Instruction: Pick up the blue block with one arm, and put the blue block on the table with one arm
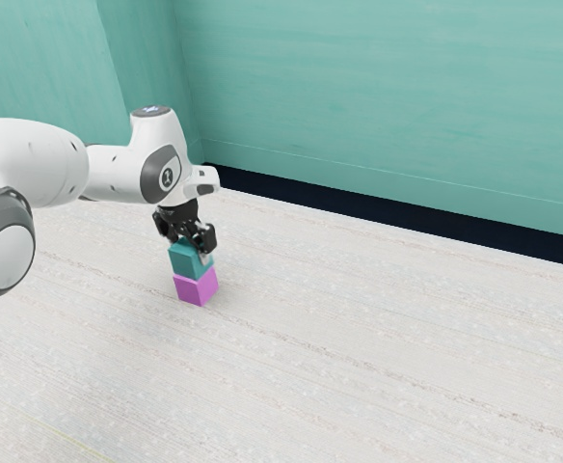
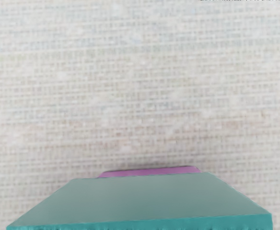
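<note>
Block of greenish blue, the blue block [image 1: 187,258] that the task names, sits directly on top of the purple block [image 1: 196,287], so take the purple block as the landmark for everything else. The two meet along one seam in the exterior view, forming a short upright stack, and the purple block stands on the pale, streaked table [image 1: 359,338]. The gripper [image 1: 190,243] is right above the purple block, low over it, with the blue block between the two; its black lower end reaches down to the blue block's upper part and overlaps it. Whether the pincer is spread or pinching the blue block I can't tell, since the block's far side is hidden. From the exterior view's left, the white arm [image 1: 118,172] comes in higher than the purple block, then bends down over it. Beyond the purple block, across the table, runs a dark strip [image 1: 388,212], and behind that strip rises a green wall [image 1: 378,87] with a paneled face. In the wrist view the blue block is large and close under the hand, showing a broad grayish-green side and a brighter teal edge, while a thin sliver of the purple block peeks out past the blue block's farther edge. Woven-looking table surface lies around the purple block there, light gray with faint warmer streaks.
</note>
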You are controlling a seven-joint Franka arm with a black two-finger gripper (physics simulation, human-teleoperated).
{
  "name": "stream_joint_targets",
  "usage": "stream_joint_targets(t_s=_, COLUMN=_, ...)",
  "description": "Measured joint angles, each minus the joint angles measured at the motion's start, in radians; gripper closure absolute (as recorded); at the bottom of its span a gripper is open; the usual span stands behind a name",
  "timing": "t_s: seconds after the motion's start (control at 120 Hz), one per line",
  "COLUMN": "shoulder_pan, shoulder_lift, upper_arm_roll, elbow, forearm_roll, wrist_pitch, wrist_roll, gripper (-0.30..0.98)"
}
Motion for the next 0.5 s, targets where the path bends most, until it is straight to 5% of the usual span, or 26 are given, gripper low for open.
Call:
stream_joint_targets(t_s=0.283, shoulder_pan=-0.003, shoulder_lift=-0.015, upper_arm_roll=0.004, elbow=0.009, forearm_roll=0.01, wrist_pitch=-0.005, wrist_roll=-0.02, gripper=0.32)
stream_joint_targets(t_s=0.5, shoulder_pan=-0.023, shoulder_lift=0.137, upper_arm_roll=-0.099, elbow=0.273, forearm_roll=0.041, wrist_pitch=-0.055, wrist_roll=-0.041, gripper=0.33)
